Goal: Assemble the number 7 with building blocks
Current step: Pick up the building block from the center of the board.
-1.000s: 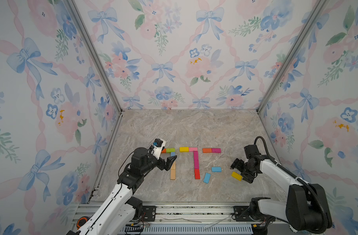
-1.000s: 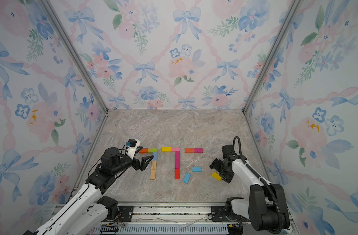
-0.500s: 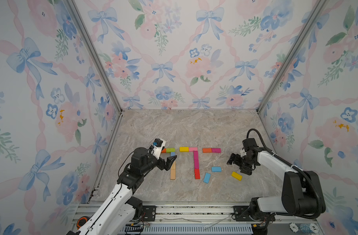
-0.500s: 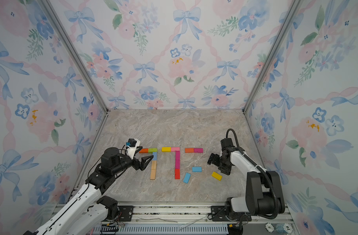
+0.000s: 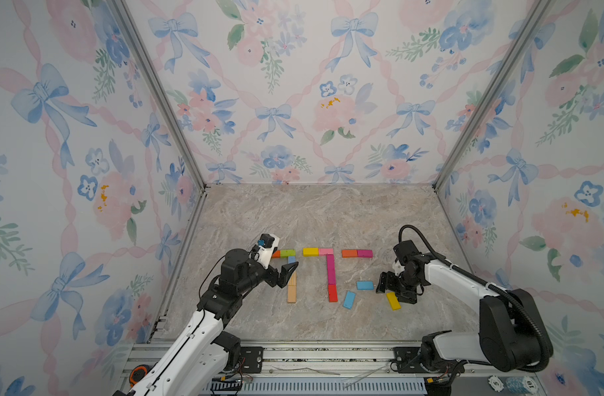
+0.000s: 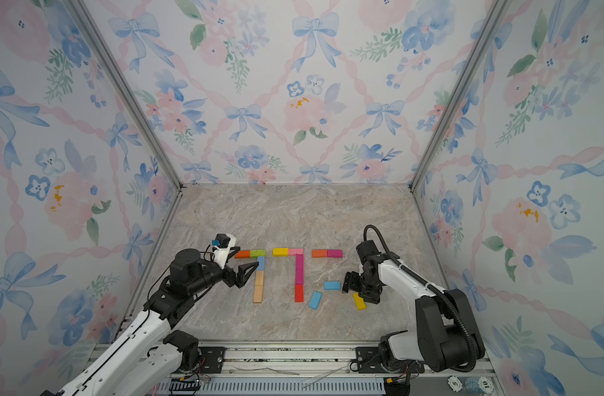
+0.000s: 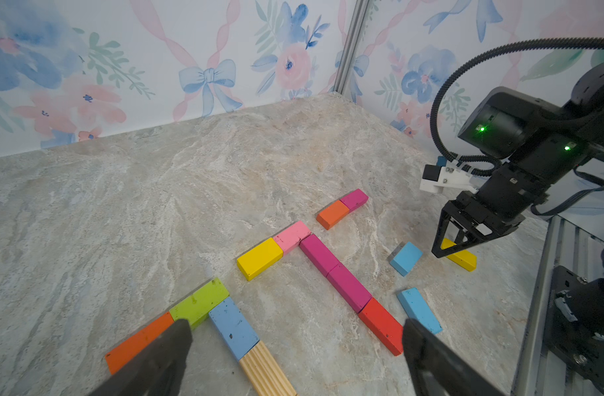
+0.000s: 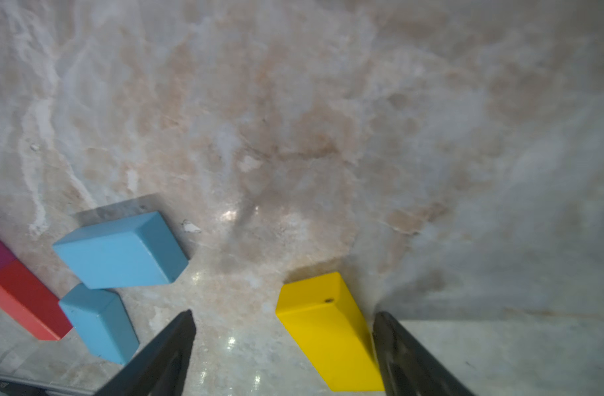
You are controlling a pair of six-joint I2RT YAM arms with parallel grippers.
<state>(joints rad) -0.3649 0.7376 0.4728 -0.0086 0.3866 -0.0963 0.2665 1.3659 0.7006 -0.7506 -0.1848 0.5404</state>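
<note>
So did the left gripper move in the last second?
No. The left gripper is where it was, open, high above the table.

Marble tabletop (image 5: 310, 212), floral walls (image 5: 293, 85)

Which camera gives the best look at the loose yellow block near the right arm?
The right wrist view: the loose yellow block lies large and sharp between the right tool's fingers. Both top views show it small; the left wrist view shows it partly hidden behind that tool.
</note>
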